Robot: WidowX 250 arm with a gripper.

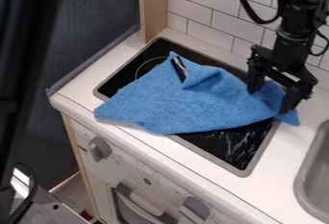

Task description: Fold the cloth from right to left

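The blue cloth (186,104) lies spread over the black stovetop, its left corner reaching the counter's front edge. A small fold is raised near its upper middle, and its right corner runs past the stovetop's right edge. Over that right end hangs my gripper (271,94), pointing down, with its two fingers wide apart and part of the cloth between and below them. Whether the fingertips touch the cloth, I cannot tell.
A small black and silver object (179,68) lies at the cloth's upper edge. The stovetop (239,147) has a raised grey rim. A grey sink (313,177) is at the right, a tiled wall (221,11) behind.
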